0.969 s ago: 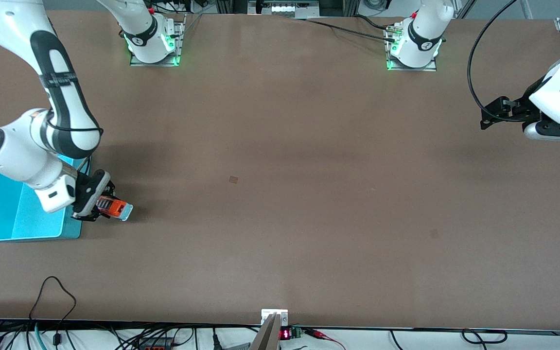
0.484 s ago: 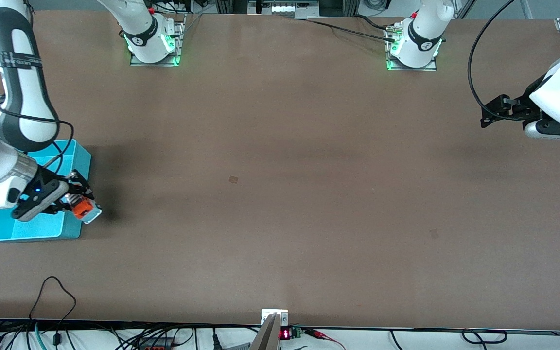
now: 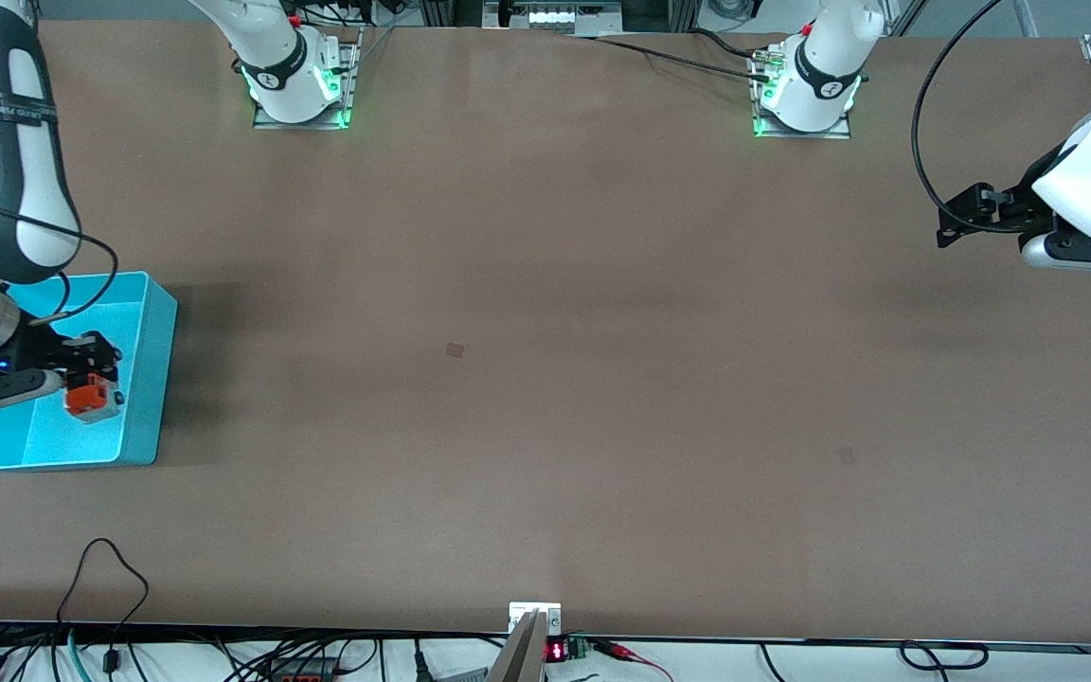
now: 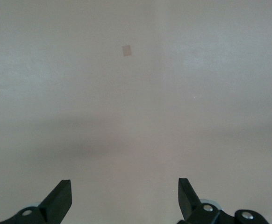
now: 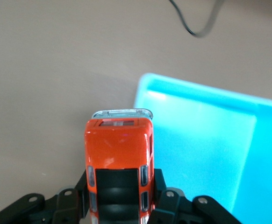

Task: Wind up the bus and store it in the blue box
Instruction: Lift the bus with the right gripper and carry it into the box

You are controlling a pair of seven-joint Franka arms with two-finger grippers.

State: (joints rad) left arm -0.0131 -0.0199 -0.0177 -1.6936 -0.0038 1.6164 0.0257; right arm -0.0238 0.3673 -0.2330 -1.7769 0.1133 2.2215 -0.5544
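The bus (image 3: 89, 398) is held pinched in the right pincer (image 3: 83, 381), carried in the air over the box (image 3: 150, 379), which sits at the right arm's end of the counter (image 3: 545, 379). In the right wrist view the bus (image 5: 118, 158) is seen clamped by its sides between the fingers (image 5: 160, 186), nose pointing outward, with the box (image 5: 211, 140) below. The side grip is judged to keep the wheels free and the toy steady for the drop. The bus is not yet released; storing is judged nearly done.

The left pincer (image 4: 124, 200) is spread and holds nothing. It is parked over bare counter at the left arm's end, where that arm waits, well apart from the box.
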